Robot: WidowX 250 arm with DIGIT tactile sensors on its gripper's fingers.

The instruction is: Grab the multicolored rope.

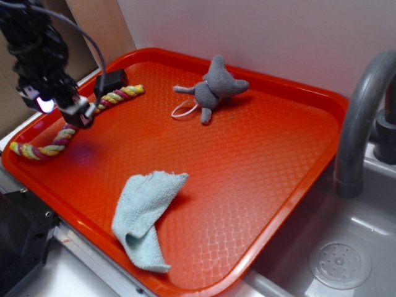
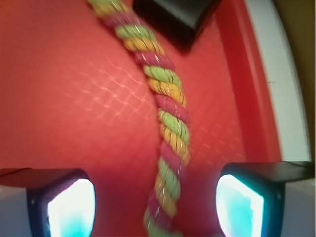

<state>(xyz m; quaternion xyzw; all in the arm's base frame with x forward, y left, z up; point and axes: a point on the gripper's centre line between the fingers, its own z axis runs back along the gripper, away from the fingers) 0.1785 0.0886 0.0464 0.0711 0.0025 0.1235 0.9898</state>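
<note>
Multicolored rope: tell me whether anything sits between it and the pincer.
Nothing visible does. In the wrist view the multicolored rope runs bare between the open pincer fingers. The grey plush toy and light blue cloth lie elsewhere on the red tray.

No legible text, labels, brands or numbers in either view; tray (image 1: 297, 161), rope (image 2: 168, 123) and cloth (image 1: 145, 210) unmarked.

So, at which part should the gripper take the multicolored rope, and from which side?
Probably the middle stretch of the multicolored rope, from straight above. It lies flat on the red tray, so only a descent lets the fingers pass either side. In the wrist view the rope already runs between the open fingers, across the closing direction; both ends look free.
</note>
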